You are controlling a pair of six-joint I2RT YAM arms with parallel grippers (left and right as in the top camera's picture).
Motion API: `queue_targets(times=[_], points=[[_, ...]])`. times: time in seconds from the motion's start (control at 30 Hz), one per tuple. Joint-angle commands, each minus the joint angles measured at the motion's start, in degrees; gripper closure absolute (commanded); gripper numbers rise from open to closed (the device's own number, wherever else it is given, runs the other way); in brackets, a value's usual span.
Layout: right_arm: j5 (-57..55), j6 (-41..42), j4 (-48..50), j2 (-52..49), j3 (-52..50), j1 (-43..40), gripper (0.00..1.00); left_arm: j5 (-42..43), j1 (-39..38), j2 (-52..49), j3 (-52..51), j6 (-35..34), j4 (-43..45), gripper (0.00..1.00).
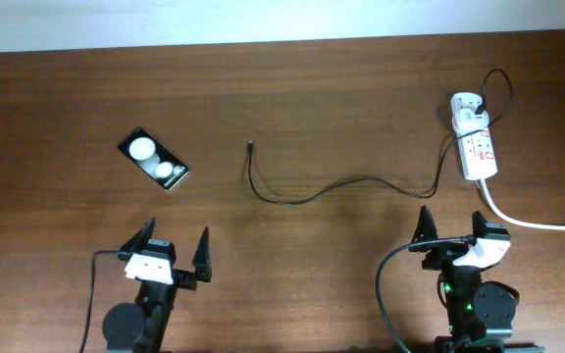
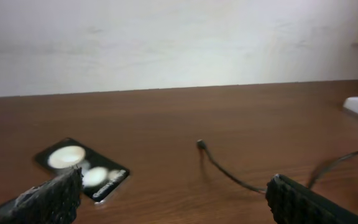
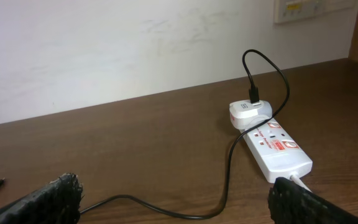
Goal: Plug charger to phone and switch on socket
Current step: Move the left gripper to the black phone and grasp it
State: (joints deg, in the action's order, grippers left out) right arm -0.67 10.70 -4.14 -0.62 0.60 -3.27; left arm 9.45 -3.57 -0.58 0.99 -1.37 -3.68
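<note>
The phone point(image 1: 154, 160) lies flat at the table's left, black with two white discs; it also shows in the left wrist view point(image 2: 82, 168). The charger cable point(image 1: 341, 185) runs from its plug tip point(image 1: 250, 148) across the middle to the white adapter point(image 1: 466, 106) in the socket strip point(image 1: 478, 149). In the left wrist view the plug tip point(image 2: 200, 145) lies to the right of the phone. The right wrist view shows the strip point(image 3: 275, 149), adapter point(image 3: 248, 112) and cable point(image 3: 229, 174). My left gripper point(image 1: 176, 248) is open, near of the phone. My right gripper point(image 1: 451, 226) is open, near of the strip.
The strip's thick white cord point(image 1: 538, 224) runs off to the right edge. A pale wall stands behind the table's far edge. A wall plate point(image 3: 312, 7) shows at the upper right of the right wrist view.
</note>
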Motion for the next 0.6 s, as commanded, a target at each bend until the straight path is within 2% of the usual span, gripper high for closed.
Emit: queue_targets(times=[0.0, 0.07, 0.13, 0.3, 0.43, 0.5, 0.57], points=[[-1.1, 0.1, -0.4, 0.4, -0.3, 0.3, 0.01, 1.8, 0.4, -0.5, 7.6, -3.1, -1.8, 0.01], [-1.1, 0.1, -0.4, 0.4, -0.3, 0.3, 0.01, -0.6, 0.4, -3.5, 12.8, -3.1, -6.4, 0.01], [-1.1, 0.1, -0.4, 0.4, -0.3, 0.3, 0.01, -1.5, 0.4, -10.5, 19.7, -3.1, -11.2, 0.01], [-1.1, 0.1, -0.4, 0.4, -0.3, 0.3, 0.01, -2.5, 0.4, -34.6, 40.0, -3.1, -21.4, 0.01], [-1.1, 0.1, -0.4, 0.4, -0.3, 0.3, 0.01, -5.8, 0.3, -55.2, 60.4, -3.1, -38.1, 0.01], [-1.1, 0.1, -0.4, 0.4, -0.3, 0.3, 0.01, -4.5, 0.4, -62.1, 66.8, -3.1, -42.7, 0.01], [-1.1, 0.1, -0.4, 0.4, -0.3, 0.3, 0.01, -4.3, 0.3, -66.3, 68.0, -3.1, -42.7, 0.01]])
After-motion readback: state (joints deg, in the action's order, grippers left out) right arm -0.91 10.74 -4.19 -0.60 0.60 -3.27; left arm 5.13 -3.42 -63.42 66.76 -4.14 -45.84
